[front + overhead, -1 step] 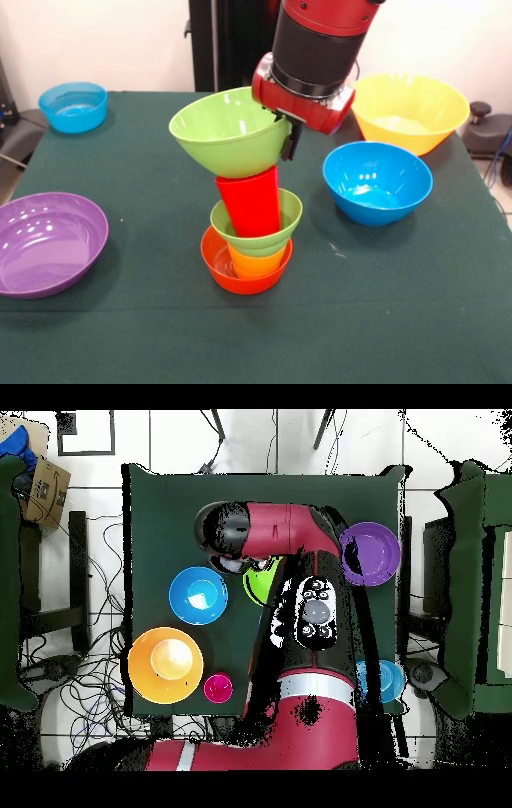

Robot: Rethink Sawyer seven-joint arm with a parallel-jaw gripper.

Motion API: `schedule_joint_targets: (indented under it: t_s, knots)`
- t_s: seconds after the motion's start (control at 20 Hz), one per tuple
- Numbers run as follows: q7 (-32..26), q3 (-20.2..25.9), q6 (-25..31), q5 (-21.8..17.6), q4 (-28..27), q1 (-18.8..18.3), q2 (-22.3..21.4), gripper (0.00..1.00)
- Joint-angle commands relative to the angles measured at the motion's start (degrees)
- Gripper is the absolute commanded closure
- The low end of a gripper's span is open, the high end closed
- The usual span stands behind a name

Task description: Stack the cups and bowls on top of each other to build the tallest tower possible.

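Green table [384, 320]: tilted green bowl [228, 132] atop tower [250, 232], seemingly in claw [288, 136].

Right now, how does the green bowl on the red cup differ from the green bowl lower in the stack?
The top green bowl is larger and tilted, perched on the red cup with the pincer at its rim. The lower green bowl is smaller, sits level, nested in the stack with the red cup inside it. Both are glossy light green.
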Motion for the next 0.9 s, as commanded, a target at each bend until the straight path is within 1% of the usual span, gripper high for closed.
schedule_joint_targets:
  t_s: [0.05,0.25,0.5,0.55,0.9]
  knots:
    - [-9.36,7.45,3.81,-1.54,-6.95,-1.07,2.42,1.00]
    - [-9.22,7.55,7.03,-1.87,-10.77,-0.54,3.89,1.00]
    - [-9.52,7.75,9.11,-2.06,-13.59,-0.46,4.88,1.00]
    - [-9.38,7.80,10.59,-2.18,-15.35,-0.03,5.50,1.00]
    - [-9.04,7.96,15.45,-2.00,-19.34,1.02,6.69,1.00]
